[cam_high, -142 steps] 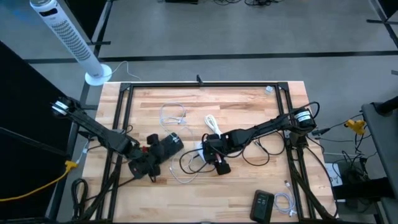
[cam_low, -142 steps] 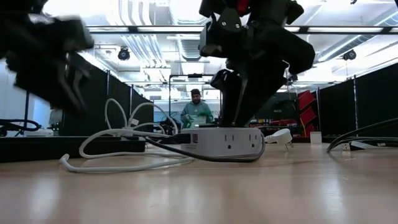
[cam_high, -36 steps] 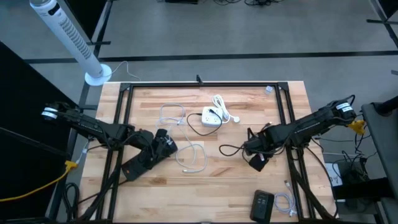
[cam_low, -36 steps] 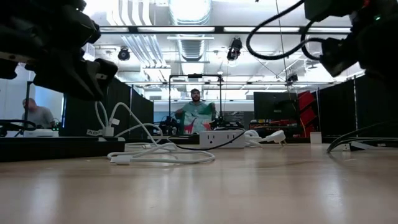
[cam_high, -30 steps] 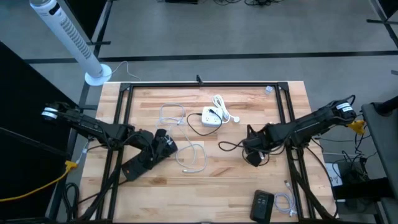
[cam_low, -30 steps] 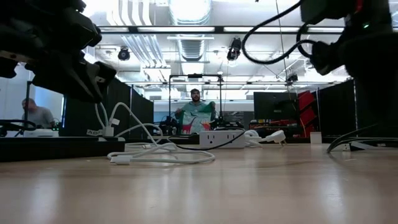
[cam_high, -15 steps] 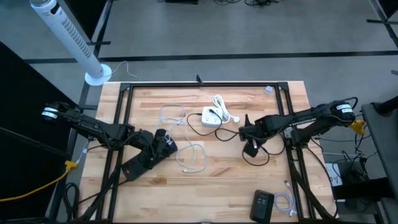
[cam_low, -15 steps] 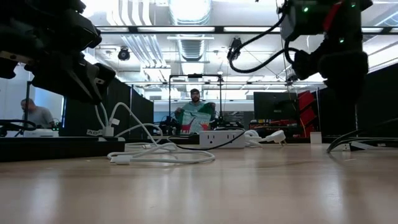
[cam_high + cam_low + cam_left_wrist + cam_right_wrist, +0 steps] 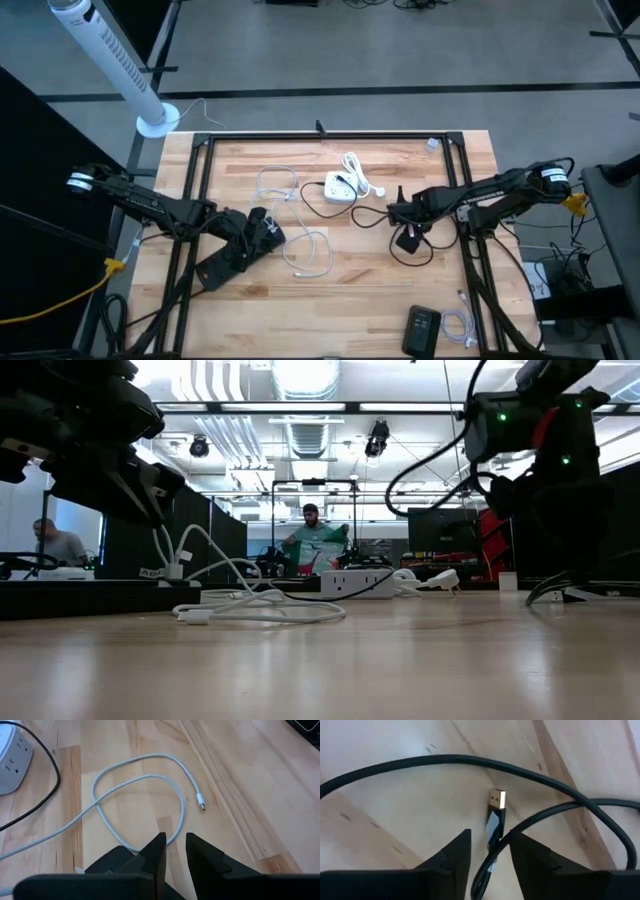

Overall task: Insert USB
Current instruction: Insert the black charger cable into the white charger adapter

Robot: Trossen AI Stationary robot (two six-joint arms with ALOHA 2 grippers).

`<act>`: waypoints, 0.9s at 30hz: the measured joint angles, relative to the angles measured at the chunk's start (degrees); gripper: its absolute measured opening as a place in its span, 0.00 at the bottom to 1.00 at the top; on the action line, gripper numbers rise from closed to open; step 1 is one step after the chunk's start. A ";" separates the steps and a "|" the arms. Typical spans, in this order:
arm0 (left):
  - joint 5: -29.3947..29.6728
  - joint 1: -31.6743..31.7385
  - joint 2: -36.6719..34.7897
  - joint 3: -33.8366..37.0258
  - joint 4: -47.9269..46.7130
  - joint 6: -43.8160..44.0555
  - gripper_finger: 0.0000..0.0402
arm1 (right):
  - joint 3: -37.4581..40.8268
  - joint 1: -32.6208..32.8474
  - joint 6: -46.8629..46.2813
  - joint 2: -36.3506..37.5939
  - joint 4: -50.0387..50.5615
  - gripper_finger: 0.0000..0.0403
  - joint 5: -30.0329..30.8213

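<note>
Both arms, right gripper (image 9: 490,851) shifted w/ USB plug (image 9: 495,815)

The high view looks straight down on the whole wooden table (image 9: 400,290), while the low view sits at tabletop height, facing level across it into the room. Both share the white power strip (image 9: 339,188) (image 9: 362,582); each wrist camera looks close down at cables on the wood.
</note>
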State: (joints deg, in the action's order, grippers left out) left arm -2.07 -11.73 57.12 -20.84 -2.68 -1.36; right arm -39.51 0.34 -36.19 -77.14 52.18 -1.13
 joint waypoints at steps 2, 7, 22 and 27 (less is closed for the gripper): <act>0.00 0.00 0.00 0.00 0.18 0.32 0.16 | 0.17 0.00 -0.01 0.00 -0.14 0.33 0.67; 0.00 0.00 0.00 0.00 0.31 0.45 0.16 | 0.47 0.00 0.32 0.00 -0.42 0.40 0.71; -0.02 0.00 0.00 0.00 0.57 1.28 0.16 | 2.14 0.52 -0.25 0.17 -3.15 0.37 -0.49; -0.02 0.00 0.00 0.00 0.57 1.30 0.16 | 1.10 0.52 -0.24 0.17 -2.75 0.37 -0.94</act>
State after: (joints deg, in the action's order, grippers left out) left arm -2.09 -11.73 57.12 -20.84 -2.11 -0.05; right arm -38.41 0.86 -36.43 -76.97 49.43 -2.07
